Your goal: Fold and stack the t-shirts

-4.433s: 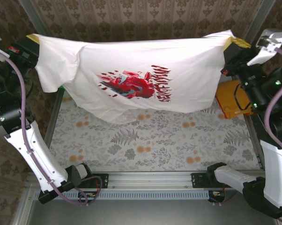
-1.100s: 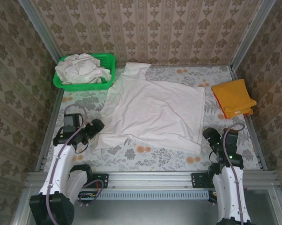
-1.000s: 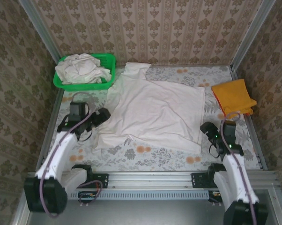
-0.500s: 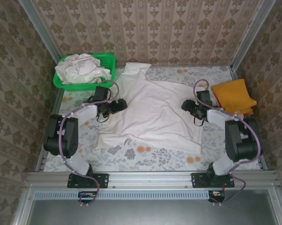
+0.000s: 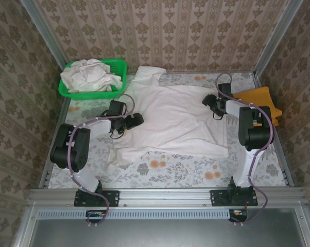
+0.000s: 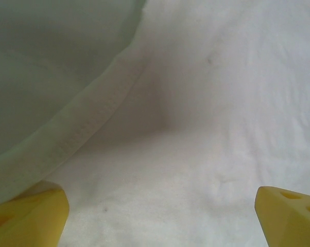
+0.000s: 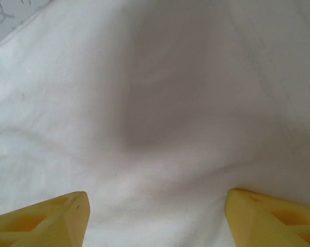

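Observation:
An off-white t-shirt lies spread on the table, plain face up, its collar end toward the left. My left gripper rests low at the shirt's left edge. In the left wrist view the left gripper is open, its yellow fingertips far apart over flat cloth and a hem. My right gripper is over the shirt's upper right part. The right wrist view has the right gripper open too, with smooth white cloth between its fingertips. A folded orange t-shirt lies at the right, partly behind the right arm.
A green basket at the back left holds several crumpled off-white shirts. Patterned walls and metal rails close in the table on three sides. Flowered tablecloth shows along the front, below the shirt's side.
Both arms have come down from holding the shirt up high, the right gripper ending further back. The shirt's right side has shifted and its lower left corner has rumpled.

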